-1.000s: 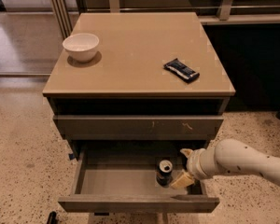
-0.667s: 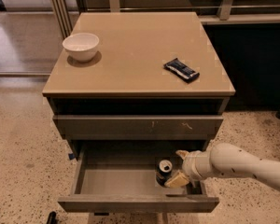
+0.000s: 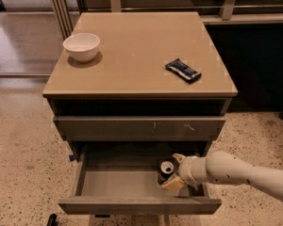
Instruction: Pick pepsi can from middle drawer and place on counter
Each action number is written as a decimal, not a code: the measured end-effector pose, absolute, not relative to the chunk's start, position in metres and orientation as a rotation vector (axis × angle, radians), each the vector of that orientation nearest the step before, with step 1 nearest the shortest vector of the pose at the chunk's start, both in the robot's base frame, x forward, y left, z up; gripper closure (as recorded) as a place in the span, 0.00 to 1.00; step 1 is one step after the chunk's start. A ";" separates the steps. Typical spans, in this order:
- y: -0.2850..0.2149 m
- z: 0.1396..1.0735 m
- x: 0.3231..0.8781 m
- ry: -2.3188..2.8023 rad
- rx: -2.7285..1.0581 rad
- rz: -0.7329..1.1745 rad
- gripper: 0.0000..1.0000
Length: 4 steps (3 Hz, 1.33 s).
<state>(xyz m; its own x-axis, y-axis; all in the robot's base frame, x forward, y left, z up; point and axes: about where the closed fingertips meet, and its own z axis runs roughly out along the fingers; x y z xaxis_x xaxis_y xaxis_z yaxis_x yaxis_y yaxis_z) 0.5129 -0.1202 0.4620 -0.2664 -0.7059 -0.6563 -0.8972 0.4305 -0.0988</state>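
The can (image 3: 166,171) stands upright on the grey floor of the open drawer (image 3: 113,182), low in the frame and right of centre, close to the drawer's right wall, with its silver top and pull tab facing up. The drawer is pulled well out, which leaves the can open from above and from the front. The gripper (image 3: 172,172) has reached it from the lower right and is down inside the drawer. Its jaws are apart, one pale finger behind the can and the other in front, so that the can sits between them; whether either one touches the metal I cannot tell. The white arm (image 3: 245,173) runs off to the lower right edge, coming in low and nearly level, probably to pass under the shut drawer front (image 3: 132,126) just above, the one with small pale scratches. To my eye the hold is not yet made: the jaws need to close on the can before it can be lifted clear of the drawer's front lip. Above, the tan surface (image 3: 137,51) fills the upper middle of the frame, with a white bowl (image 3: 81,46) at its left and a dark snack wrapper (image 3: 183,70) at its right, leaving a bare stretch between them where the can could stand.
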 end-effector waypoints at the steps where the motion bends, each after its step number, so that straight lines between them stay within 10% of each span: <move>1: -0.117 0.443 0.519 2.054 -1.344 0.385 0.23; 4: -0.113 0.424 0.527 2.060 -1.361 0.362 0.82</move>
